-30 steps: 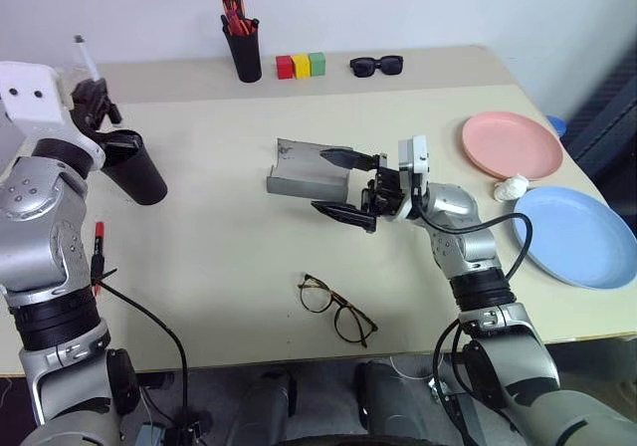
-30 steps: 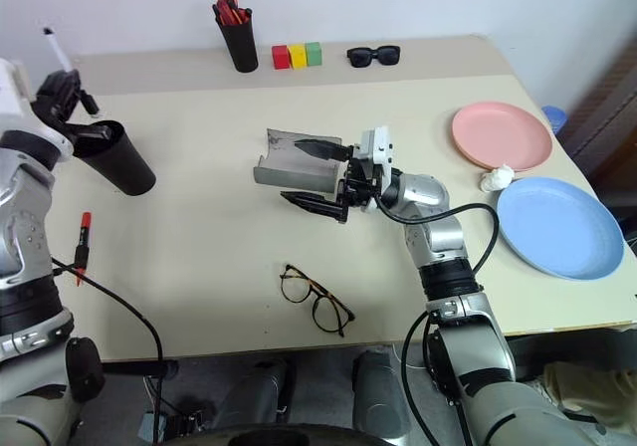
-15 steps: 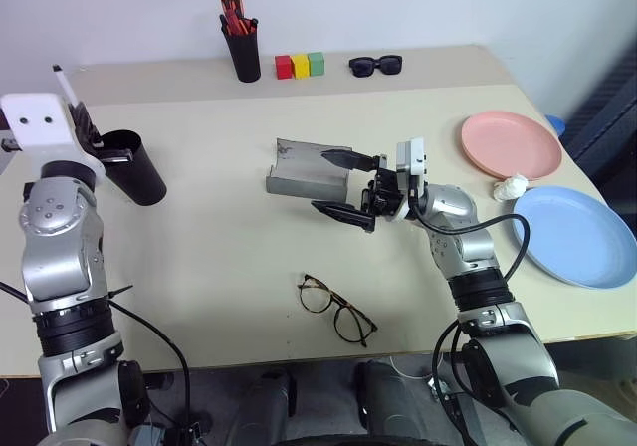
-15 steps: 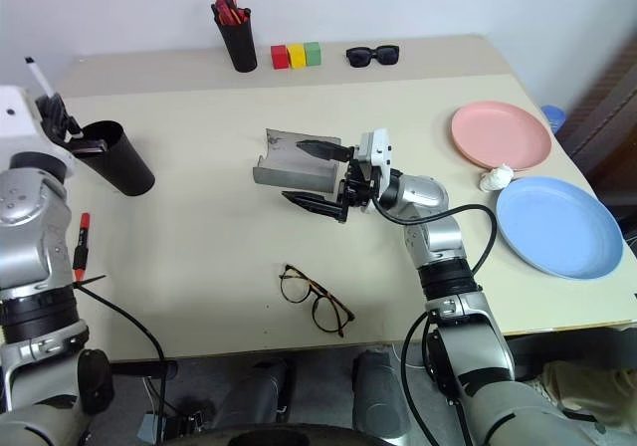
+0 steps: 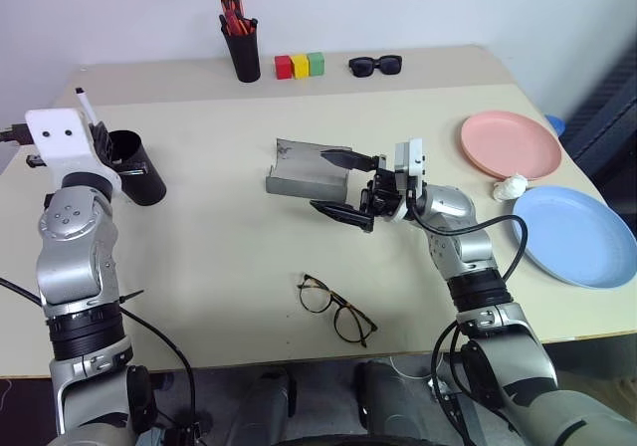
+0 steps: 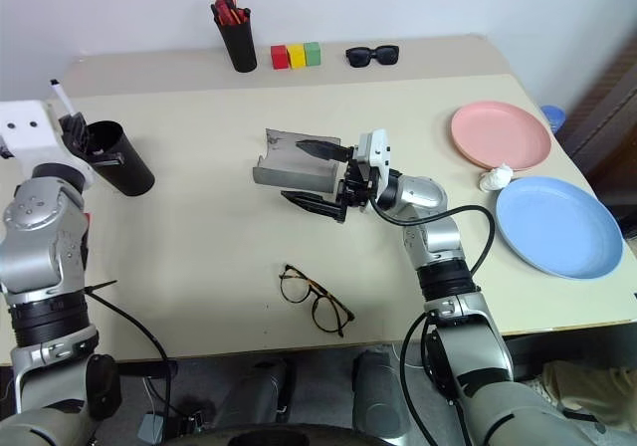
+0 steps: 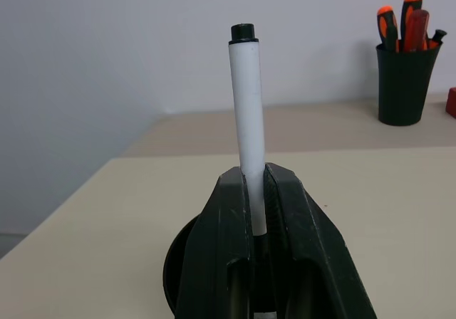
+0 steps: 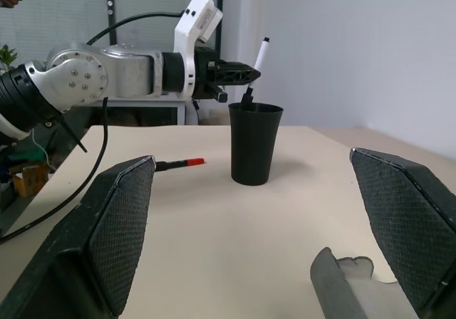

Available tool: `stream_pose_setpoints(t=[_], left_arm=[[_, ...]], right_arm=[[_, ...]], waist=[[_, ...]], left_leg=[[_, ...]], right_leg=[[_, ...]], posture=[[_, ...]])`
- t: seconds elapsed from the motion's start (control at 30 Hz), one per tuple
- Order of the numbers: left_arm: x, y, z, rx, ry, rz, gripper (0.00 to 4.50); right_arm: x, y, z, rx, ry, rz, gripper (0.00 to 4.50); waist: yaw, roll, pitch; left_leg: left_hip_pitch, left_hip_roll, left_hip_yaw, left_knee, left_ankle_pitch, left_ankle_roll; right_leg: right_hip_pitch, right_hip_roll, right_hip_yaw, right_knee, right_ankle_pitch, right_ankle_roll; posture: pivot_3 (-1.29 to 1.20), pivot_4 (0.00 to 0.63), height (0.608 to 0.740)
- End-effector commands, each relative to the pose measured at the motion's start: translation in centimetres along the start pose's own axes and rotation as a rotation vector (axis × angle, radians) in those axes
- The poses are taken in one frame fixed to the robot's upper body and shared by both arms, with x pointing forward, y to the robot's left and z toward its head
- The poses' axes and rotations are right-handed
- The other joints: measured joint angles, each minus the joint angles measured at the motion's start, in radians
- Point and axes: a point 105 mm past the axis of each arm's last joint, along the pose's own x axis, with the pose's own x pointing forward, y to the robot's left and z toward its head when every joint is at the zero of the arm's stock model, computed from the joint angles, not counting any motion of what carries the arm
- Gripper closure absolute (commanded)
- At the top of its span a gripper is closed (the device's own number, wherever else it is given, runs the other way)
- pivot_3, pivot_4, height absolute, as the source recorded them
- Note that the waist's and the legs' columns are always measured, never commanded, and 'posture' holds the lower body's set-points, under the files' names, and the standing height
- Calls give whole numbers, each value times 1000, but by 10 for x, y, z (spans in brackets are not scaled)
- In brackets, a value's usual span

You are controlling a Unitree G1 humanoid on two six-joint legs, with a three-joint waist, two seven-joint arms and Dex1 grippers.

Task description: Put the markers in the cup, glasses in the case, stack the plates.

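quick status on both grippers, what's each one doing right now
Left gripper: shut on the white marker, over the cup.
Right gripper: open, holding nothing, beside the case.

L gripper clamped on white marker, cup below, pen cup behind

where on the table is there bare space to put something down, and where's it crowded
Free: the wide stretch between the cup and the open case, and the near strip between the glasses and the blue plate. Crowded: the far edge with the pen cup, coloured blocks and sunglasses, and around the right gripper at the case.
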Motion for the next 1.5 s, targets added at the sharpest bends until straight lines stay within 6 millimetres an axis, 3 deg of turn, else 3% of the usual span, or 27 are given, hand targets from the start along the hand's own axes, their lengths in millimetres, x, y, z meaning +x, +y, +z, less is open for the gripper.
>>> stream_pose_setpoints(t=[0.03, 0.1, 0.27, 0.47, 0.6, 0.73, 0.87, 1.13, 1.3, 1.5], left_arm=[[0, 3, 10, 5, -41, 16, 3728], [0, 2, 9, 2, -35, 13, 2966], [-3, 1, 11, -22, -42, -4, 471], [-10, 6, 35, -96, -91, -32, 471], [-23, 32, 42, -247, -35, -7, 471], [-45, 55, 34, -284, 52, 31, 471], [-78, 71, 14, -302, 206, 51, 471], [-124, 59, -46, -316, 578, 40, 471], [-132, 53, -70, -345, 684, 91, 471], [-121, 52, -90, -319, 735, 173, 471]], right_arm=[[2, 0, 10, -35, -27, 0, 0], [2, -1, 10, -35, -28, -1, 0], [1, -1, 9, -34, -25, -4, 0], [2, -1, 7, -28, -20, -1, 0], [2, 0, 5, -21, -18, 3, 0], [2, 0, 2, -13, -15, 3, 0], [0, 6, -5, 32, 22, 46, 0], [-10, 26, -18, 45, 117, 182, 0], [-11, 29, -21, 20, 144, 212, 0], [-9, 35, -25, -18, 169, 263, 0]], waist=[[0, 0, 0], [0, 0, 0], [0, 0, 0], [0, 0, 0], [-5, 0, 0], [-5, 0, 0], [-3, 0, 0], [1, -1, 0], [-1, -2, 0], [1, -3, 0]], left_leg=[[0, 0, 0, 0, 0, 0], [0, 0, 0, 0, 0, 0], [0, 0, 0, 0, 0, 0], [0, 0, 0, 0, 0, 0], [0, 0, 0, 0, 0, 0], [0, 0, 0, -1, 0, 0], [0, 0, 0, 0, 0, 0], [1, 0, 0, 0, 0, -1], [1, 1, -1, 0, 1, -2], [1, 1, -1, -1, 2, -3]], right_leg=[[0, 0, 0, 0, 0, 0], [0, 0, 0, 0, 0, 0], [0, 0, 0, 0, 0, 0], [0, 0, 0, 0, 0, 0], [0, 0, 0, 0, 0, 0], [0, 0, 0, 0, 0, 0], [0, 0, 0, 0, 0, 0], [2, 0, 0, -1, 0, 0], [2, 1, 0, -1, 0, 0], [2, 1, 0, -1, 0, 0]], posture=[[0, 150, 740], [0, 150, 740], [0, 150, 740], [0, 150, 740], [0, 150, 740], [0, 150, 740], [0, 150, 740], [0, 150, 740], [0, 150, 740], [0, 150, 740]])
